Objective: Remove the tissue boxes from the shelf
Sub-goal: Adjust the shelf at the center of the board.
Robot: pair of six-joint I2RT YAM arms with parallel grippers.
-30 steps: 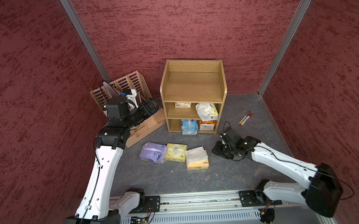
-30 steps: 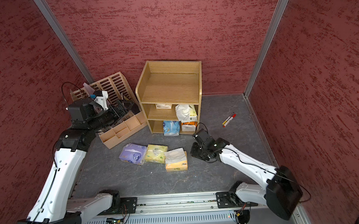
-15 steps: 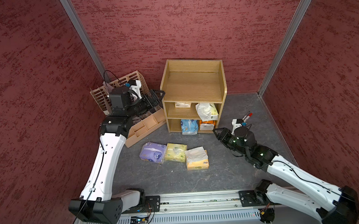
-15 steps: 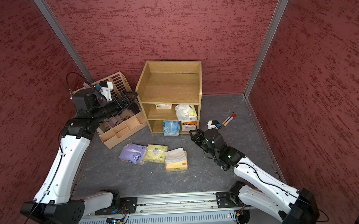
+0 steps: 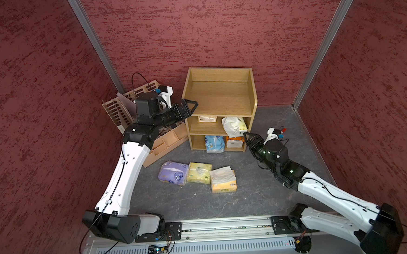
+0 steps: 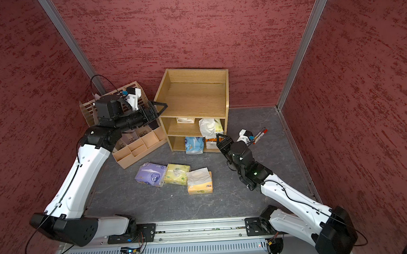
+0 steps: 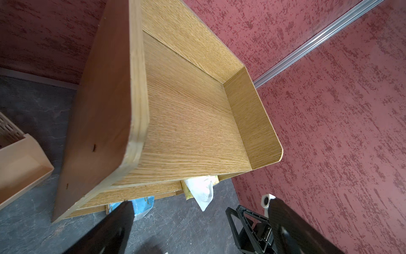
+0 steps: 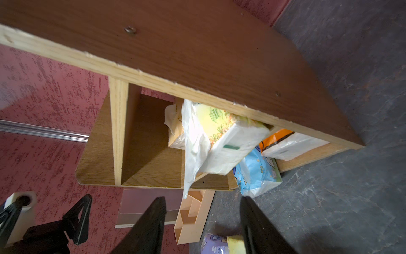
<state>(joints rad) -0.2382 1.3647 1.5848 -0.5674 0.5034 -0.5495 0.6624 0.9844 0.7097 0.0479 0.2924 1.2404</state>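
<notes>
The light-oak shelf point(image 5: 220, 100) stands against the back wall, its top tier bare. Its middle tier holds a cream tissue box point(image 5: 207, 119) and a tilted yellow-green one point(image 8: 222, 132) trailing white tissue. A blue pack point(image 5: 214, 143) and an orange one point(image 8: 283, 140) sit on the bottom tier. Purple point(image 5: 173, 173), yellow-green point(image 5: 198, 172) and orange-yellow point(image 5: 223, 182) packs lie on the floor in front. My left gripper point(image 5: 190, 106) hovers open and empty at the shelf's upper left side panel. My right gripper point(image 5: 249, 139) is open and empty beside the shelf's lower right front corner.
A beige plastic organizer point(image 5: 164, 144) with a slotted back point(image 5: 121, 110) stands left of the shelf, under my left arm. A red-capped marker point(image 6: 260, 135) lies on the floor behind my right wrist. Red walls close in on three sides, and the arm rail point(image 5: 223, 225) runs along the front.
My right arm swung from the floor near the orange-yellow pack up to the shelf's right front corner, jaws widening. My left arm moved right from the organizer to the shelf's upper left side.
</notes>
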